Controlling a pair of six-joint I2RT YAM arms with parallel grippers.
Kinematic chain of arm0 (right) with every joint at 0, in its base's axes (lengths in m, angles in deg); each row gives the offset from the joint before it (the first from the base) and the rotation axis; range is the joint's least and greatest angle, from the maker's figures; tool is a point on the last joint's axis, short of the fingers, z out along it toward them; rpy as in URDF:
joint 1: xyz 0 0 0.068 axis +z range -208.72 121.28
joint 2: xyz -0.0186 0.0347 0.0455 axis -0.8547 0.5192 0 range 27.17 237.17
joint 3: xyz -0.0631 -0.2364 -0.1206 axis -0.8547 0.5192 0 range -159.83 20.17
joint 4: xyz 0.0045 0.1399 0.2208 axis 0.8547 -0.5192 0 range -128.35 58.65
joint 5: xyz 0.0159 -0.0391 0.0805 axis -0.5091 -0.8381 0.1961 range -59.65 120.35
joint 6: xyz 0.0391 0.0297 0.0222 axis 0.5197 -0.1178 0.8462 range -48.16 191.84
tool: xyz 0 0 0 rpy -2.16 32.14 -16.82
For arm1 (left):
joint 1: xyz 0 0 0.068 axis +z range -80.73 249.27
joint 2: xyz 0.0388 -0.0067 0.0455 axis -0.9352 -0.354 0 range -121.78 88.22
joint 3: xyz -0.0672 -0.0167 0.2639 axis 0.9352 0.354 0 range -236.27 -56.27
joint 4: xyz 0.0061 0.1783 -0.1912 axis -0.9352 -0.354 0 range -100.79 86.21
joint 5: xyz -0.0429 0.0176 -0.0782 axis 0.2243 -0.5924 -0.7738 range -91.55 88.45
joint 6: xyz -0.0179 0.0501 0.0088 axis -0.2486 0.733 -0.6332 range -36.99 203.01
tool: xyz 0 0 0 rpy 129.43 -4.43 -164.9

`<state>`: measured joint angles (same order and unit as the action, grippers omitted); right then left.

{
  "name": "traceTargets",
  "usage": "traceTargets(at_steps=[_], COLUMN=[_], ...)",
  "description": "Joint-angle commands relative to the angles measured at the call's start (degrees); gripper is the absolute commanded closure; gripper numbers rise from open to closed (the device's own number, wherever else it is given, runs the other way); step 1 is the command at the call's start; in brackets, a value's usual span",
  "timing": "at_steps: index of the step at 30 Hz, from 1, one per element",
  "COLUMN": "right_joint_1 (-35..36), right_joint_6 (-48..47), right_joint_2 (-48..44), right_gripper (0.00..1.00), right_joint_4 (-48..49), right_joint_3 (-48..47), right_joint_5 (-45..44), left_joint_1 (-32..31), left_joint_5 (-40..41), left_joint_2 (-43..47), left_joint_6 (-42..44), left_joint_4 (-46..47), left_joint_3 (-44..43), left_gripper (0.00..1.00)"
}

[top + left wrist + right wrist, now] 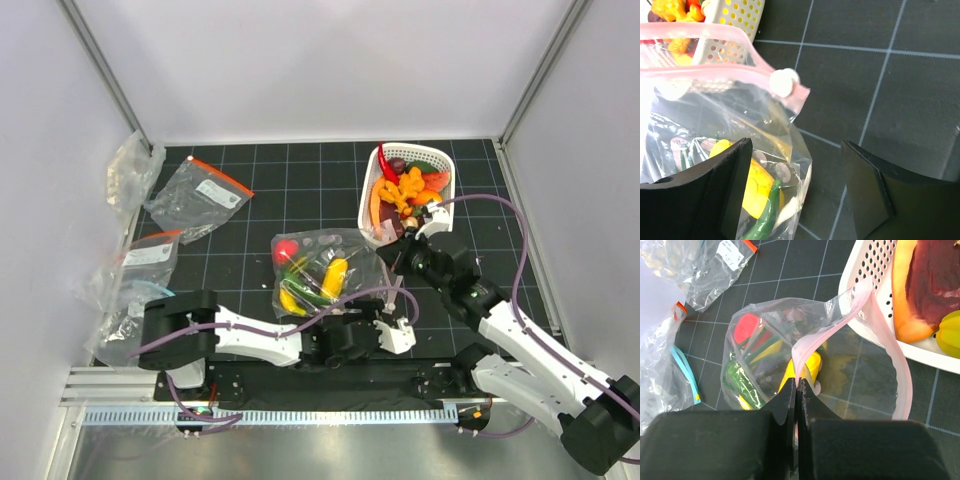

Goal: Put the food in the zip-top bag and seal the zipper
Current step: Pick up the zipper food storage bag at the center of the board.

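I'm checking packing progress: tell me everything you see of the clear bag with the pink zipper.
The zip-top bag is clear, floppy plastic, lying on the dark table beside the white basket. Its pink zipper gapes open; the right gripper is shut on that strip. Yellow, green and red food lies inside. One corner sits within the open left gripper.

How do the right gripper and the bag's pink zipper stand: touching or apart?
Touching. The right wrist view shows the right gripper shut on the zipper, with the pink strip running in between its closed fingers.
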<state>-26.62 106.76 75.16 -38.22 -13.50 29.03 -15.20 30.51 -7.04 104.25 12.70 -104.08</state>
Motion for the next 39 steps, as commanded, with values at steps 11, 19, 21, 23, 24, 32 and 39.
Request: traceTargets(at_steps=[11,19,21,23,24,32,39], right_joint_1=[-0.2,-0.1,-0.2,-0.1,-0.2,-0.1,-0.1], right_joint_6=[1.9,-0.7,-1.8,-2.7,-3.3,-6.1,-6.0], right_joint_2=[-0.3,-3.4,-4.3,-6.0,-6.7,-18.6,-28.5], right_gripper=[0.99,0.72,0.38,0.3,0.29,0.25,0.21], right_joint_4=[5.2,3.1,2.7,2.0,1.8,9.7,20.1], right_joint_3=[1.2,1.1,1.1,1.1,1.2,5.6,12.2], right_joint_5=[0.1,-3.0,-3.5,-3.8,-3.4,3.7,9.1], left_joint_1=[-0.3,-0.4,-0.3,0.6,1.1,5.5,10.9], left_joint_5=[8.5,-1.0,-2.7,-6.8,-8.1,-5.2,-10.7], left_joint_2=[-1.9,9.5,13.8,19.1,21.2,43.5,53.3], left_joint_6=[2.5,-5.7,-8.4,-12.0,-13.2,-25.6,-29.5], left_joint_4=[8.2,-5.0,-11.9,-16.3,-18.3,-19.3,-20.1], left_joint_3=[-5.8,-5.8,-7.4,-7.8,-8.0,1.7,5.0], left_gripper=[0.92,1.0,1.0,1.0,1.0,1.0,1.0])
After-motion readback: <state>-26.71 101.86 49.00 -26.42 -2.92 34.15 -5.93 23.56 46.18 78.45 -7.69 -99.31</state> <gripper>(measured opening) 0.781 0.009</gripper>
